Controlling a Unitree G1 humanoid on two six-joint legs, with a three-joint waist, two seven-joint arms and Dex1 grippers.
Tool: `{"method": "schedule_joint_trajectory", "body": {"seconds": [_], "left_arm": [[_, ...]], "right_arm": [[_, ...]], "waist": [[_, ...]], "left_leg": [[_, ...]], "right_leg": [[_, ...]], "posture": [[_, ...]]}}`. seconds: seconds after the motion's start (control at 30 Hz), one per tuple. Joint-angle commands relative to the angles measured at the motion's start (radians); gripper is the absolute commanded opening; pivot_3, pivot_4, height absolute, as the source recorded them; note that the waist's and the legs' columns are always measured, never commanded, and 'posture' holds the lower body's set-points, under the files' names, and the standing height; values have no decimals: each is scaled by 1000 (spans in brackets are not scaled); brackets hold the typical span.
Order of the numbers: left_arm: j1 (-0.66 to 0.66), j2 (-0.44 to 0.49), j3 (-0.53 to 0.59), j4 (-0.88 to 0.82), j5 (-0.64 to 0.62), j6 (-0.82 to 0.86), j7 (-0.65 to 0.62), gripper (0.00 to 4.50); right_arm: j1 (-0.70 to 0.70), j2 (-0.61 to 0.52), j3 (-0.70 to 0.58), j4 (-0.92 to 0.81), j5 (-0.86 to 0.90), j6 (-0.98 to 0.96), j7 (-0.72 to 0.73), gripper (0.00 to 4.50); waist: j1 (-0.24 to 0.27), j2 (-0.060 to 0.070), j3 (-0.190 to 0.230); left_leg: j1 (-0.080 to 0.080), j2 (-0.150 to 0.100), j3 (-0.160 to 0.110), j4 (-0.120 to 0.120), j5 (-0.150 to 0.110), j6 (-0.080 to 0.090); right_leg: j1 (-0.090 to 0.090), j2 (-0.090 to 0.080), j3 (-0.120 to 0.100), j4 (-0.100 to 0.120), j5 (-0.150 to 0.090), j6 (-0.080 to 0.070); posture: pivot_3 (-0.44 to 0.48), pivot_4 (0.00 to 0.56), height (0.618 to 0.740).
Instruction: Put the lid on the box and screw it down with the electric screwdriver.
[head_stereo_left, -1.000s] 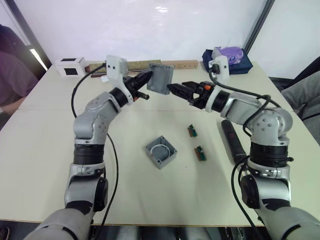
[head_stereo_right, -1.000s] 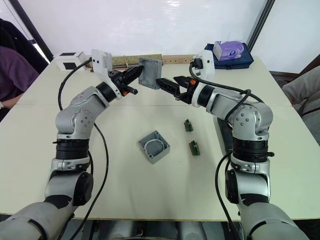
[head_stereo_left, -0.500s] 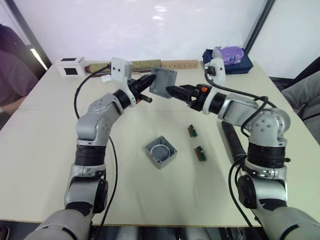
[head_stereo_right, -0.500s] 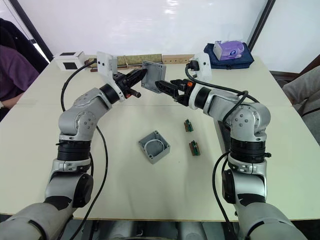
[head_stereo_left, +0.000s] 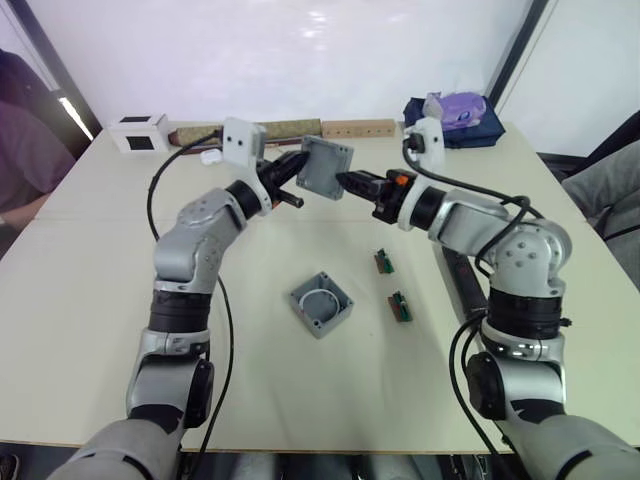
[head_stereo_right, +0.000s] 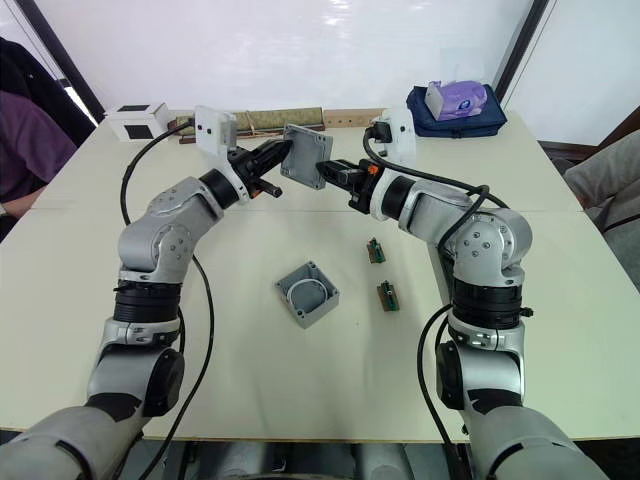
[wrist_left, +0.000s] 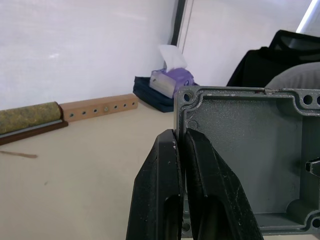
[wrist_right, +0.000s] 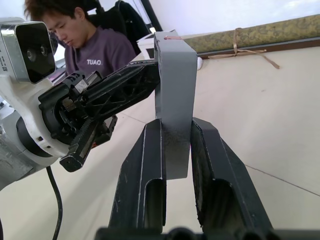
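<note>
The grey lid (head_stereo_left: 323, 168) hangs in the air above the far half of the table (head_stereo_left: 90, 300), standing on edge. My left gripper (head_stereo_left: 303, 162) is shut on its left rim; in the left wrist view the fingers (wrist_left: 170, 165) pinch the lid (wrist_left: 240, 150) at a corner. My right gripper (head_stereo_left: 345, 181) is shut on the opposite edge, one finger (wrist_right: 145, 155) on each face of the lid (wrist_right: 175, 85). The open grey box (head_stereo_left: 322, 303) sits on the table below, a white wire loop inside. The black electric screwdriver (head_stereo_left: 465, 285) lies on the table to the right, partly behind my right arm.
Two small green circuit boards (head_stereo_left: 384, 261) (head_stereo_left: 402, 306) lie right of the box. At the back stand a white cube (head_stereo_left: 140, 132), a wooden block with holes (head_stereo_left: 358, 128) and a tissue box on a navy bag (head_stereo_left: 455, 108). A person (head_stereo_left: 25, 150) sits at the left.
My right gripper has moved left up to the lid and shut on its edge. My left gripper has kept its hold and carried the lid slightly to the right.
</note>
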Motion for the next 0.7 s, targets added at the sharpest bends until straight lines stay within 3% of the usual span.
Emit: {"method": "schedule_joint_trajectory", "body": {"seconds": [0.03,0.2,0.27,0.37,0.43,0.53,0.6,0.7], "left_arm": [[-15,17,21,-37,-25,-25,-30,1010],[-18,44,48,-46,-61,3,-56,3066],[-20,62,66,-49,-91,28,-69,3686],[-25,116,120,-52,-173,115,-104,3686],[-32,175,168,-27,-223,179,-125,3686],[-32,244,187,18,-221,187,-146,3024],[-30,255,173,40,-206,180,-153,2217],[-21,240,113,55,-161,162,-158,1090]], "right_arm": [[-1,1,-29,-32,4,-24,-6,133],[9,-5,-23,-42,-3,-38,-2,133],[14,-7,-23,-45,-8,-44,-3,133],[38,-35,2,-74,-52,-80,13,133],[114,-120,73,-169,-157,-174,62,133],[322,-317,258,-388,-391,-402,181,133],[431,-458,415,-467,-635,-640,236,133],[543,-546,533,-467,-929,-914,200,133]], "waist": [[1,0,0],[-1,0,0],[-1,0,0],[-2,0,0],[-2,0,0],[6,0,0],[4,0,0],[1,-1,1]], "left_leg": [[0,0,0,0,0,0],[0,0,0,0,0,0],[0,0,0,0,0,0],[0,1,0,0,0,0],[0,1,0,-1,0,0],[0,0,0,-2,0,0],[-1,-1,-1,-4,0,0],[0,-2,0,-3,0,0]], "right_leg": [[0,0,0,0,0,0],[0,0,0,0,0,0],[0,1,0,0,0,0],[0,1,0,0,0,0],[0,1,0,-1,0,0],[0,1,-1,-3,0,0],[1,1,-1,-8,0,0],[2,0,0,-9,0,2]], "posture": [[0,150,740],[0,150,740],[0,150,740],[0,150,740],[0,150,740],[0,150,740],[0,150,740],[0,150,740]]}}
